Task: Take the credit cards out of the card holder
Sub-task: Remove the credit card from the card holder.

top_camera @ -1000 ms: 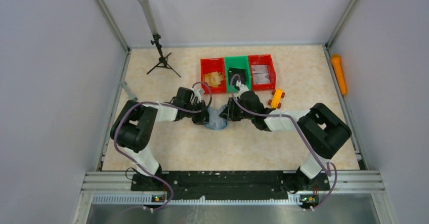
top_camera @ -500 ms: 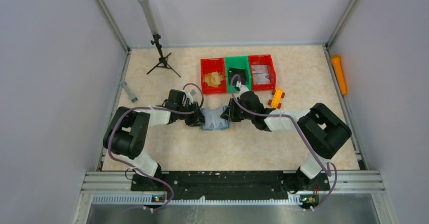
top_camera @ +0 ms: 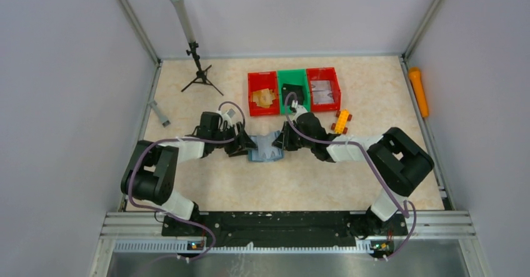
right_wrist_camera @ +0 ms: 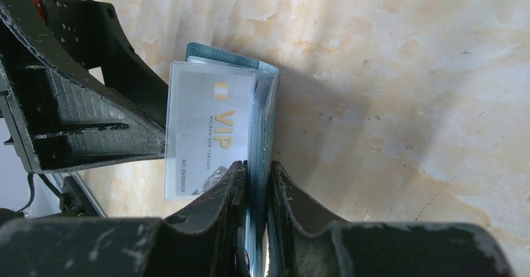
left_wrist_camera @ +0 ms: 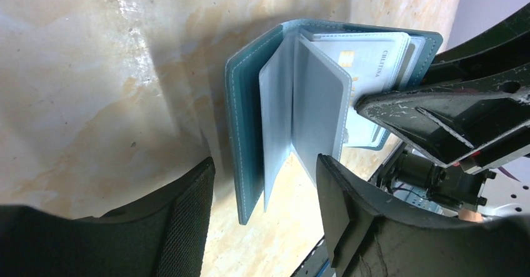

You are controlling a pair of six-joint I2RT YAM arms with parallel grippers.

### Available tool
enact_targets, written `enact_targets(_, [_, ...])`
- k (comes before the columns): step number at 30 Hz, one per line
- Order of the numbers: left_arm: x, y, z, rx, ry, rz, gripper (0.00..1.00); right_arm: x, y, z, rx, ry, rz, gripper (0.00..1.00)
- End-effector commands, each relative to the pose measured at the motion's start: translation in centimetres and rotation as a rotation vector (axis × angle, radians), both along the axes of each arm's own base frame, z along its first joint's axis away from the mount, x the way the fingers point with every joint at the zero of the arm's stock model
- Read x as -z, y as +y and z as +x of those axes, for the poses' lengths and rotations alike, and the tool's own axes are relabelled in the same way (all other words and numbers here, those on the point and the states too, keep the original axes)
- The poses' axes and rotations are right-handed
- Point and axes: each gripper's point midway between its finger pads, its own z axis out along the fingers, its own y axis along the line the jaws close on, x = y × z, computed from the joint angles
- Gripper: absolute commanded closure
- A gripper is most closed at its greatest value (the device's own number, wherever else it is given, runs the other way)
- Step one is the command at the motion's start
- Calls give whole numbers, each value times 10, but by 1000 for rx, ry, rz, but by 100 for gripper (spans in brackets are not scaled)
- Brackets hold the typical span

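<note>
The slate-teal card holder (top_camera: 262,150) lies spread open at mid-table between both grippers. In the left wrist view its teal cover (left_wrist_camera: 245,133) and pale inner sleeves (left_wrist_camera: 315,102) stand on edge, and a white credit card (left_wrist_camera: 370,57) with a gold chip shows in a pocket. My left gripper (left_wrist_camera: 262,174) is open, its fingers on either side of the cover and sleeves without touching them. My right gripper (right_wrist_camera: 257,172) is shut on the holder's other half (right_wrist_camera: 267,114). Beside it, a clear sleeve holds a VIP card (right_wrist_camera: 206,133).
At the back stand a red bin (top_camera: 262,74), a green bin (top_camera: 292,71) and another red bin (top_camera: 322,70). A yellow-orange toy (top_camera: 340,121) lies behind my right arm. A tripod (top_camera: 200,77) stands back left, an orange cylinder (top_camera: 417,91) by the right wall.
My left gripper has opened, let go of the holder's left side and drawn back to the left. The holder now lies wider open. My right gripper keeps its grip and place.
</note>
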Motion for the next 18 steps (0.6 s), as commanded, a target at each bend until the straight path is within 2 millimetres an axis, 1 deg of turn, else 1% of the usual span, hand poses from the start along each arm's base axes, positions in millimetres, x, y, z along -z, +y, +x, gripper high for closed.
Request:
enact_targets(1, [-9,-6,8,12,-31,-61,36,-17,10,11,-12,-46,51,81])
enact_targets(5, [-10,1,12,-39,-41,-66,36,-16,10,11,-9,-44,48,81])
enact_targets(9, [-16,13,15,-105,-91,-33,31,-17,10,11,-12,-45,50,81])
enact_targets(11, [-21,12,14,-103,-96,-55,28,-17,11,11,-13,-43,52,81])
enact_targets(13, [-27,3,12,-68,-89,-116,25,-17,11,10,-14,-43,54,81])
enact_targets(15, [-28,-3,11,-44,-69,-159,25,-16,11,10,-16,-42,54,81])
enact_targets(18, [-24,-3,13,-34,-56,-154,27,-17,11,10,-16,-43,54,81])
